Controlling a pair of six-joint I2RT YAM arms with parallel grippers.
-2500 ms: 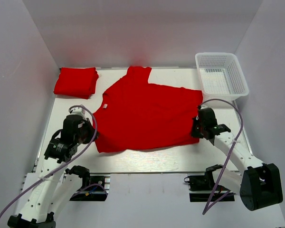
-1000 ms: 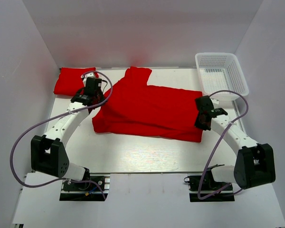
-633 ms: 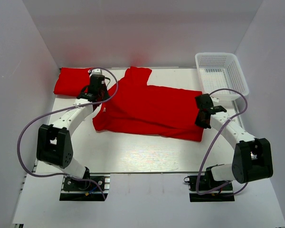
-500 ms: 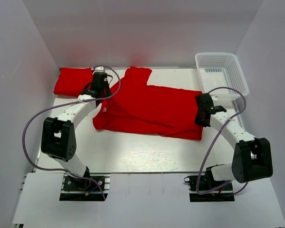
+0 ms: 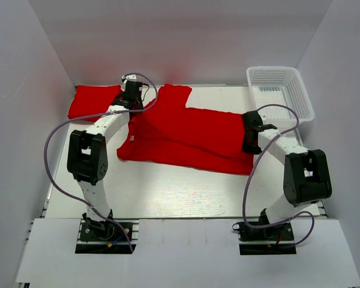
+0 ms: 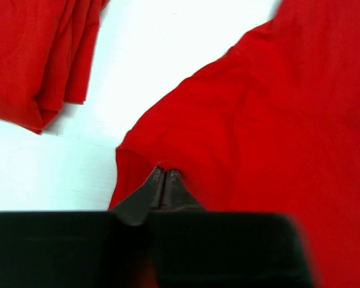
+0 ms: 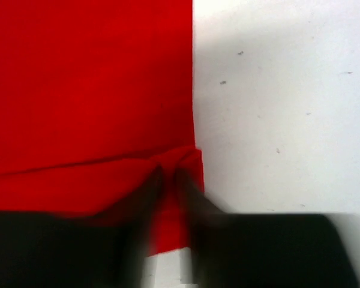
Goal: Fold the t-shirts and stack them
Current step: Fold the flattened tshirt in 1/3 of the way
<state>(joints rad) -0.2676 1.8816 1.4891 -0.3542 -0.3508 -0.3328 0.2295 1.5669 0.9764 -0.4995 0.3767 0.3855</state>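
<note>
Top view, spread t-shirt (image 5: 186, 135): a bright red shirt is seen lying across the middle of the white table (image 5: 168, 192). It is doubled over on itself into a long band running left to right, with one sleeve stuck out toward the far side.
Top view, folded t-shirt (image 5: 96, 102): a second red shirt, folded into a thick pad, is set at the far left corner, just beside the spread one.
Top view, basket (image 5: 280, 93): a white mesh basket is placed at the far right corner, apart from both shirts.
Top view, left gripper (image 5: 133, 105): it is stretched out to the far left edge of the spread t-shirt, between the two shirts. Its grip cannot be judged from here.
Top view, right gripper (image 5: 249, 129): it is laid at the right end of the spread t-shirt. Its fingers cannot be made out from above.
Left wrist view, left gripper (image 6: 164, 174): the dark fingers are pressed tightly together, and the edge of the spread t-shirt (image 6: 258, 120) is pinched between them.
Left wrist view, surroundings: the folded t-shirt (image 6: 36, 54) is seen at the upper left, parted from the pinched shirt by a strip of white table (image 6: 150, 54).
Right wrist view, right gripper (image 7: 170, 177): the blurred fingers are opening at the right corner of the spread t-shirt (image 7: 90, 90), where the cloth is puckered. White table (image 7: 276, 90) is shown to the right.
</note>
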